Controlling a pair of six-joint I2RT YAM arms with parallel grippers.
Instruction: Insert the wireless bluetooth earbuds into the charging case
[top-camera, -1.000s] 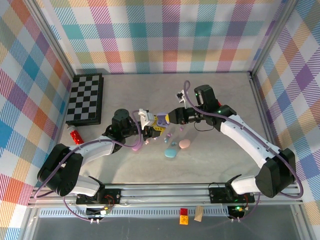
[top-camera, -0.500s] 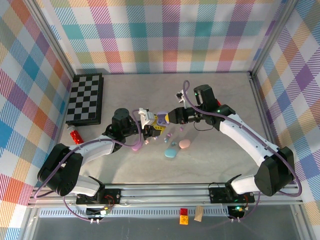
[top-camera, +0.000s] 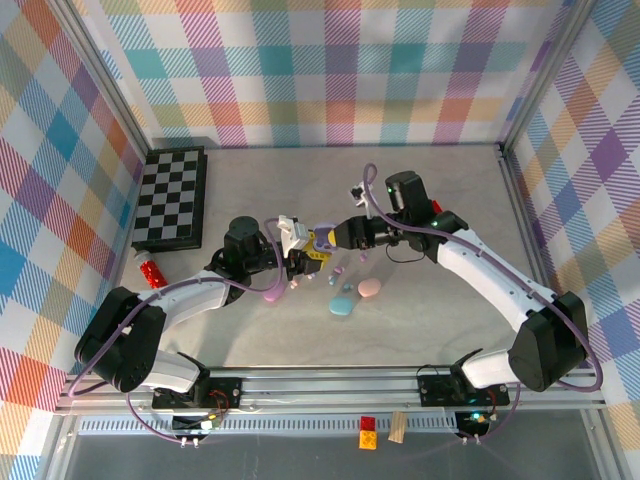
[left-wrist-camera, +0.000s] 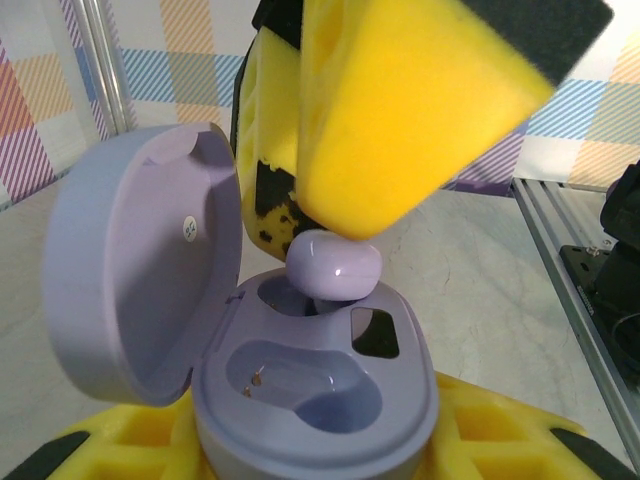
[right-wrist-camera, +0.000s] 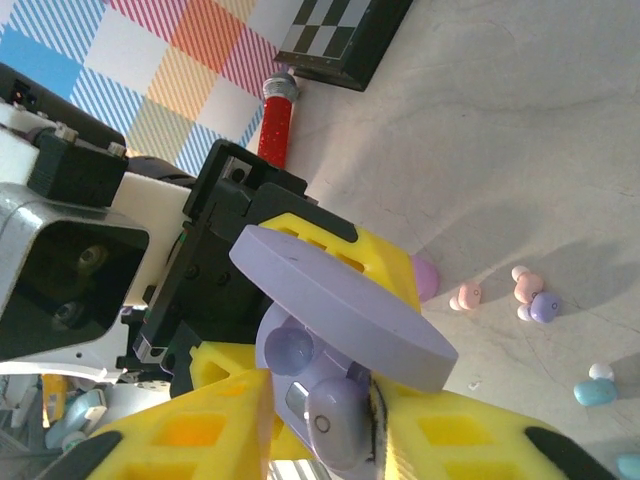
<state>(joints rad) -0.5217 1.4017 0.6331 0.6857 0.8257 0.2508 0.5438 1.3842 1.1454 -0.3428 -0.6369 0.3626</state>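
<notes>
left fingers (left-wrist-camera: 500, 430) clamp charging case (left-wrist-camera: 310, 400); right fingers (left-wrist-camera: 420, 100) open around lilac earbud (left-wrist-camera: 333, 265) over its 12 o'clock socket. Misaligned release likely pops it out.

Chessboard (top-camera: 172, 197) lies flat at the far left of the grey table (top-camera: 450, 200), close to the left wall. A red tube (top-camera: 151, 270) lies just near of the board, its pale end pointing toward it. Pastel plaid walls (top-camera: 330, 70) stand on the left, far and right sides. A metal rail (top-camera: 330, 385) runs along the near edge. On the dark ledge beyond the rail, a small red block (top-camera: 368, 434) sits just left of a wooden block (top-camera: 398, 427).
</notes>
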